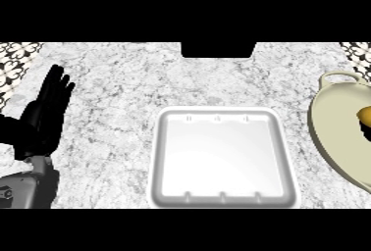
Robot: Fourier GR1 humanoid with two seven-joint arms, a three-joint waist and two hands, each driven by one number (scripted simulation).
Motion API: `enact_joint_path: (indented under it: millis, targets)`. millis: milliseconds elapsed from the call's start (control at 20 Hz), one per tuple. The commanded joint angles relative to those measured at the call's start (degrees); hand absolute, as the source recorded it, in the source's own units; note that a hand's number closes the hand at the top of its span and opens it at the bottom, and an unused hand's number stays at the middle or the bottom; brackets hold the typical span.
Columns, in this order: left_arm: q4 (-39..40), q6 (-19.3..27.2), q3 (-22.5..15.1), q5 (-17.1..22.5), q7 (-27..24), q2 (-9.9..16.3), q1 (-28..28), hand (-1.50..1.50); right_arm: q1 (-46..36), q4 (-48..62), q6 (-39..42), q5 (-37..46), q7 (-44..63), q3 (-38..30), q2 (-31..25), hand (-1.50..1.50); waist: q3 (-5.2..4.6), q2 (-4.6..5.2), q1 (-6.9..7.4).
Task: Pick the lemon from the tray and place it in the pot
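A white tray [223,158] sits mid-tabletop [116,88]; the lemon [364,116] lies in the pot [334,122] at right; the left hand [45,112] rests open at left.

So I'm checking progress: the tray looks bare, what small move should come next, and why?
Probably release and withdraw to the right: the lemon already shows over the pot at the right edge, and the white tray holds nothing. The left robot hand rests open at the left.

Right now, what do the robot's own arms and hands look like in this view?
Only the left arm shows: a black left hand with long slim fingers and a thumb, on a grey forearm with darker fittings at its lower end. No cables or markings can be made out. The right arm and hand are not identifiable.
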Motion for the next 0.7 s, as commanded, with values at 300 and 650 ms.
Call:
enact_joint_path:
  millis: [300,650]
  targets:
    - [-2.65,-1.02,-0.85,0.18,-0.34,-0.83,3.14,0.00,-11.25,27.06,6.07,-10.48,-10.82,-4.03,-1.05,-1.50,0.06,-0.04,0.49]
    - [1.17,-1.30,1.59,0.75,-0.35,0.90,-0.46,0.00,-13.18,29.18,14.91,-24.95,-23.68,-11.90,0.19,-1.50,0.08,-0.21,-0.69]
